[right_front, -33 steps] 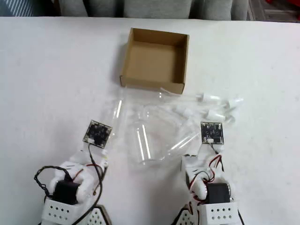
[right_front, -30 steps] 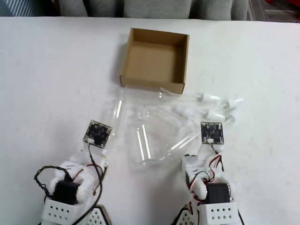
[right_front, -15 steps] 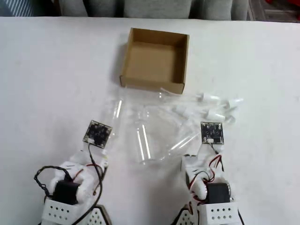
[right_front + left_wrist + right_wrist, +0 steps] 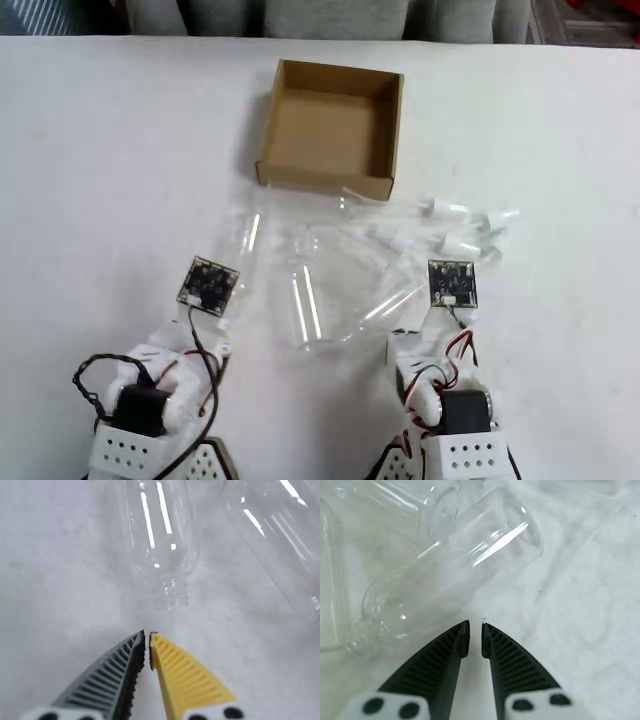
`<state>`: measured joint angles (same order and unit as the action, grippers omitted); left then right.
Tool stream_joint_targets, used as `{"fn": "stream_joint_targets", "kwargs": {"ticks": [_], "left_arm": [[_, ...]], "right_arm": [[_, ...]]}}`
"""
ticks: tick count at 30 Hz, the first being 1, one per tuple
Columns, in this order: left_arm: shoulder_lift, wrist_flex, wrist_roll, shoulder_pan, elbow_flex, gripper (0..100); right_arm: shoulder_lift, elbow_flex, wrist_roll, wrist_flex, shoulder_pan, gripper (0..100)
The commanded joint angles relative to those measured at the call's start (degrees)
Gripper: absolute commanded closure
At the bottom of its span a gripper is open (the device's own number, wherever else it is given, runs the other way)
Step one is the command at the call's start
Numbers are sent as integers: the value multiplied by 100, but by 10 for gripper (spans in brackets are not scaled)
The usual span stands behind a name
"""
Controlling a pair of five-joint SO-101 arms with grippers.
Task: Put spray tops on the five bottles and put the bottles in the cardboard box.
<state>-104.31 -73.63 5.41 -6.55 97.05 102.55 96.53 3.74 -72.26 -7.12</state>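
Several clear plastic bottles lie on their sides on the white table between the arms, among them one, a larger one and one. Several white spray tops lie loose to the right of them. The open cardboard box sits behind, with nothing in it. My left gripper is shut and holds nothing, its tips just short of the open neck of a bottle. My right gripper is slightly open with nothing in it, close to the side of a lying bottle.
The left arm and the right arm stand at the table's near edge. A second bottle lies beside the one in front of the left gripper. Bare white table spreads to the left of the box.
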Motion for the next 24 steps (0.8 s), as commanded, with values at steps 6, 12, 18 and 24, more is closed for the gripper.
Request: {"fn": "stream_joint_targets", "kwargs": {"ticks": [6, 12, 18, 24], "left_arm": [[4, -18, 26, 31, -9, 972], [4, -18, 26, 31, -9, 972], [4, -18, 26, 31, -9, 972], [4, -18, 26, -22, -9, 972]], "right_arm": [[57, 35, 9, -31, 40, 981], [57, 35, 9, -31, 40, 981], [57, 35, 9, -31, 4, 981], [57, 35, 0, -31, 13, 981]]}}
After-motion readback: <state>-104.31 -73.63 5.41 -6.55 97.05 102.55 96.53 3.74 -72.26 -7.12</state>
